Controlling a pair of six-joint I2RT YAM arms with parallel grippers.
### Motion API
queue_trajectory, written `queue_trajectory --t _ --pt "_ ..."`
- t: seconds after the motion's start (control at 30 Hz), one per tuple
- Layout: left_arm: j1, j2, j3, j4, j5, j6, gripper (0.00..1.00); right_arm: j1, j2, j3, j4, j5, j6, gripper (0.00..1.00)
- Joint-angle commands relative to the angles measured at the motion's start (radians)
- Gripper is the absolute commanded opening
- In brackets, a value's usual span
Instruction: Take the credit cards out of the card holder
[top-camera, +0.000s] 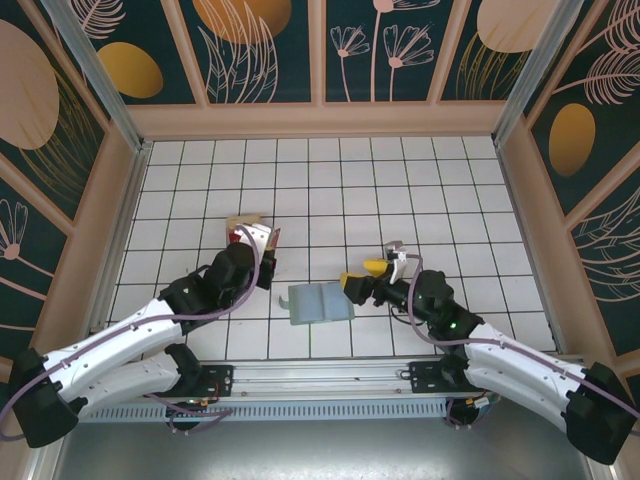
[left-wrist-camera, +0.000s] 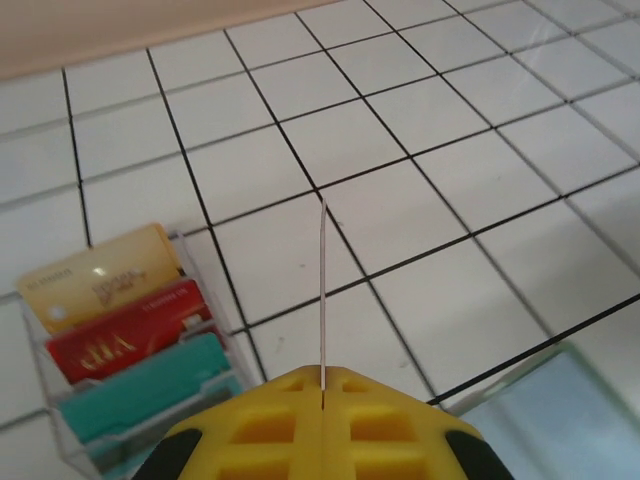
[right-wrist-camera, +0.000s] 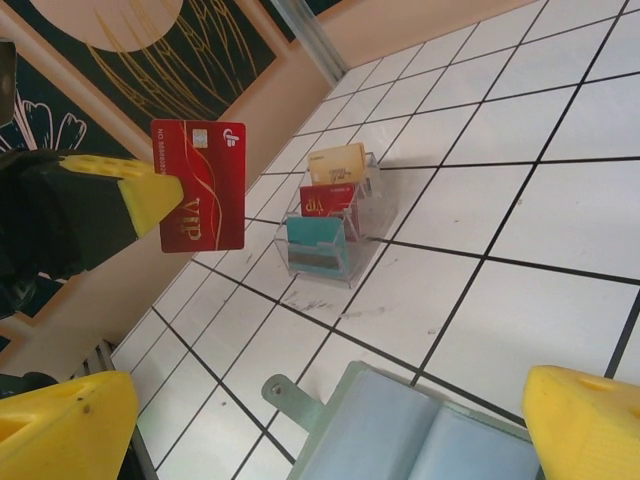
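Note:
The card holder (top-camera: 320, 302) is a grey-green wallet lying open on the tiles, its tab pointing left; it also shows in the right wrist view (right-wrist-camera: 420, 440) and at the corner of the left wrist view (left-wrist-camera: 575, 410). My left gripper (top-camera: 265, 243) is shut on a red credit card (right-wrist-camera: 198, 185) marked VIP, held up in the air left of the wallet. From the left wrist the credit card (left-wrist-camera: 322, 290) is edge-on between the yellow fingertips (left-wrist-camera: 280, 410). My right gripper (top-camera: 365, 275) hangs open over the wallet's right side, with nothing between its fingers (right-wrist-camera: 60, 425).
A clear plastic stand (right-wrist-camera: 335, 255) holding a tan, a red and a teal card sits on the tiles beyond the wallet, close under my left gripper; it is also in the left wrist view (left-wrist-camera: 120, 340). Wooden walls (top-camera: 320, 120) enclose the tiled floor.

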Motion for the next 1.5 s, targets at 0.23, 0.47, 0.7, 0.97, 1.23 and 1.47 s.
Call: queue_trajectory --t 0.23,0.47,0.7,0.97,1.23,1.47 --pt "0.004 0.083 0.045 -0.111 -0.065 0.664 0.0 0.007 -0.042 -0.014 0.031 0.028 0.011 0.99" --pt "0.089 0.098 0.036 -0.1 -0.013 0.912 0.0 0.008 -0.049 -0.016 0.025 0.031 0.016 0.99" --pt "0.216 0.157 0.029 -0.105 0.003 1.092 0.0 0.008 -0.052 -0.019 0.023 0.034 0.018 0.99" --pt "0.325 0.202 0.011 -0.045 0.065 1.242 0.0 0.008 -0.052 -0.023 0.02 0.047 0.017 0.99" --pt "0.343 0.261 0.036 -0.031 0.13 1.258 0.0 0.008 -0.054 -0.023 0.005 0.073 0.013 0.99" --pt "0.35 0.294 0.028 0.021 0.134 1.26 0.0 0.007 -0.053 -0.027 0.006 0.074 0.014 0.99"
